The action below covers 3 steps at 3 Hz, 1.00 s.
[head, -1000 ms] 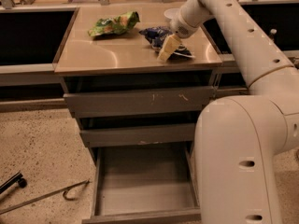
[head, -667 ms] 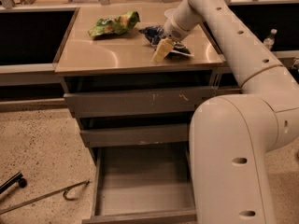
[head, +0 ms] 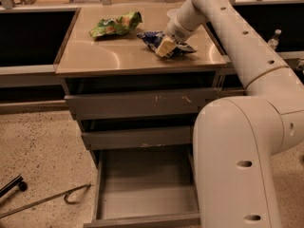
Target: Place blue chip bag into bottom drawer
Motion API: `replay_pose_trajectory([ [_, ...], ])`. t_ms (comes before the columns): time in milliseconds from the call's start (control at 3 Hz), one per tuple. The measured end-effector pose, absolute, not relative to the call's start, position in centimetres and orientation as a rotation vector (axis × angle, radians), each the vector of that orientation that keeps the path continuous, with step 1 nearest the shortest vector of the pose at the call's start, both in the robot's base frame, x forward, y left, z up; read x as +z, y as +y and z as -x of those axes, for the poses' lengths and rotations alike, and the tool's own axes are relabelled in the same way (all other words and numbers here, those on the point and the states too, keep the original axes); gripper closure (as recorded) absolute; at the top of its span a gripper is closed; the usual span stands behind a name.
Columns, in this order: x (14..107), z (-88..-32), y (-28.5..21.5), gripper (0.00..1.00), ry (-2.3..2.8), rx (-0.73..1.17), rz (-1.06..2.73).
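Note:
The blue chip bag [head: 178,48] lies crumpled on the steel counter top [head: 118,56], right of its middle. My gripper [head: 164,46] reaches down from the upper right and its tan tip rests on the bag's middle, hiding part of it. The bag still lies on the counter. The bottom drawer [head: 147,194] is pulled out below and shows a bare grey floor. My arm's large white body [head: 237,165] covers the drawer's right side.
A green and yellow snack bag [head: 115,25] lies on the counter to the left of the blue one. Two shallower drawers [head: 142,106] are closed above the bottom one. A metal rod with a hook [head: 47,198] lies on the speckled floor at the left.
My gripper has moved slightly left across the blue chip bag and stays down on it. The arm's body has shifted with it. The bag remains on the counter.

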<state>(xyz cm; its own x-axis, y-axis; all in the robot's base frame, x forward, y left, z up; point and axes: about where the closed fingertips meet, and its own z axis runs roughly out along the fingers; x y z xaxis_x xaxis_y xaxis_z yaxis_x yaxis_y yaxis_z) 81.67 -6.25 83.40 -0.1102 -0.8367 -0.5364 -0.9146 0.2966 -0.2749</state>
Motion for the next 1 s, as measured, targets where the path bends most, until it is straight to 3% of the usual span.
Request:
replay_pose_trajectory([
  [333, 83.9, -80.4, -6.5, 0.88, 1.936, 0.194, 1.582],
  [667, 86.4, -77.5, -8.2, 1.0, 1.903, 0.219, 1.538],
  [1000, 86.1, -73.1, -8.6, 1.0, 1.917, 0.282, 1.541],
])
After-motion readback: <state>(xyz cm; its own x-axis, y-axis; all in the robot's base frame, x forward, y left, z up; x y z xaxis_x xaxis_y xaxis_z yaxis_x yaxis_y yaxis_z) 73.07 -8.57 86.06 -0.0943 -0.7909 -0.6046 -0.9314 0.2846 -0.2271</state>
